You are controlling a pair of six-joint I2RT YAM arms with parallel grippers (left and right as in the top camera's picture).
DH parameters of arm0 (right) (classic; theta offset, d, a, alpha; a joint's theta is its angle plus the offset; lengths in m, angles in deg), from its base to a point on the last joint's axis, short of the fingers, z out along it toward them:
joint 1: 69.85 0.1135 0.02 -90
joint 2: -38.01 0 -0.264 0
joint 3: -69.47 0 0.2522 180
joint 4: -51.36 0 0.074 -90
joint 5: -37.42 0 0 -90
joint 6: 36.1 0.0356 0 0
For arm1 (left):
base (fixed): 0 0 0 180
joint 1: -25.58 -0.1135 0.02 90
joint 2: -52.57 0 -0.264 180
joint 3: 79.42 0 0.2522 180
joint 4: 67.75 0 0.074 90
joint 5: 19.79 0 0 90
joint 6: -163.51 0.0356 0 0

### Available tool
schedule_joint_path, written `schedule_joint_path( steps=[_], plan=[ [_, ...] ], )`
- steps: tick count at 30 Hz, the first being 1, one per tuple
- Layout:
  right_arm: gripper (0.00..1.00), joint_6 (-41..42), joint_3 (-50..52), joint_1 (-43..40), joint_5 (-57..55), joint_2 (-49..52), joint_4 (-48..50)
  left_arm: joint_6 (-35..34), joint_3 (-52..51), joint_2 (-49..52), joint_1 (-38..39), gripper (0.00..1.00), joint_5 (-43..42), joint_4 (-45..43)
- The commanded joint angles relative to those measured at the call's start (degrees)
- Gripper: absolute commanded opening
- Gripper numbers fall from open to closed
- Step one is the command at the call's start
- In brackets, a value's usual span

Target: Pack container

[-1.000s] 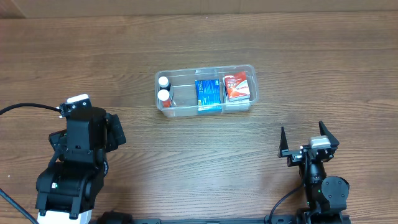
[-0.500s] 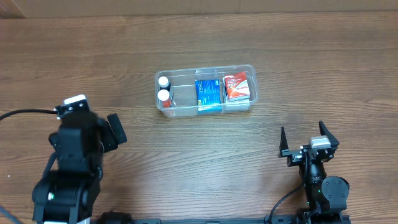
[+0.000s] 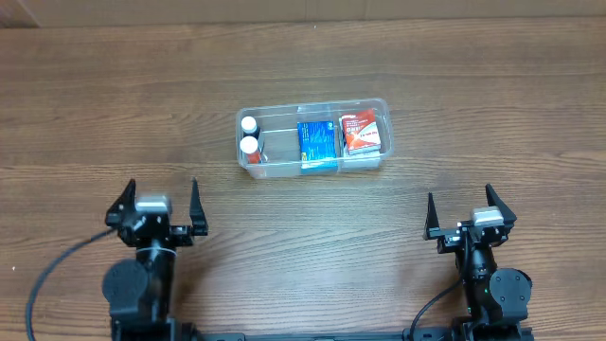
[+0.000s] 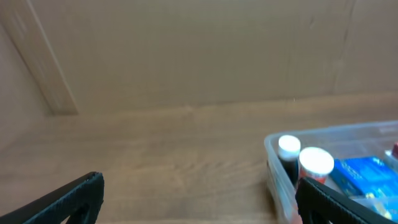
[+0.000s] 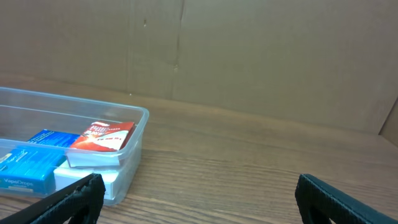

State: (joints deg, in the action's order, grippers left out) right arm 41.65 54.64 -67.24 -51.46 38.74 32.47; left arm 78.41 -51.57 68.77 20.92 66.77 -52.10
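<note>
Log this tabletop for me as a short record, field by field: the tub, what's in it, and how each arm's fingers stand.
container: clear plastic rectangular tub, on the wooden table
left end of tub: two white-capped bottles, upright
middle of tub: blue box
right end of tub: red-and-white box
left gripper: fingers spread, holding nothing, apart from tub
right gripper: fingers spread, holding nothing, apart from tub

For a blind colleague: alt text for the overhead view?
A clear container on a wooden table holds two white-capped bottles, a blue box and a red box. The left pincer and right pincer sit open, apart from it.
</note>
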Motion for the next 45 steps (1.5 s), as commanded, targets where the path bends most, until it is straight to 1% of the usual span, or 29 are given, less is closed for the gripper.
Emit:
schedule_joint_path(
  steps=[1,5,8,10,11,45],
  plan=[
    [1.0,0.24,0.61,-0.44,0.04,-0.57,0.35,2.45,-8.48,-5.75,-0.74,1.0,-0.7,-7.23],
    [1.0,0.24,0.61,-0.44,0.04,-0.57,0.35,2.64,-13.77,-10.4,-0.74,1.0,-0.66,-10.54],
    [1.0,0.24,0.61,-0.44,0.04,-0.57,0.35,4.35,-13.86,-14.03,-0.81,1.0,-0.63,-4.74],
    [1.0,0.24,0.61,-0.44,0.04,-0.57,0.35,3.93,-13.86,-16.06,-1.07,1.0,-0.81,1.84],
    [1.0,0.24,0.61,-0.44,0.04,-0.57,0.35,2.93,-13.84,-15.8,-1.05,1.0,-0.52,2.32],
    [1.0,0.24,0.61,-0.44,0.04,-0.57,0.33,2.78,-13.84,-15.93,-1.05,1.0,-0.63,2.19]
  ],
)
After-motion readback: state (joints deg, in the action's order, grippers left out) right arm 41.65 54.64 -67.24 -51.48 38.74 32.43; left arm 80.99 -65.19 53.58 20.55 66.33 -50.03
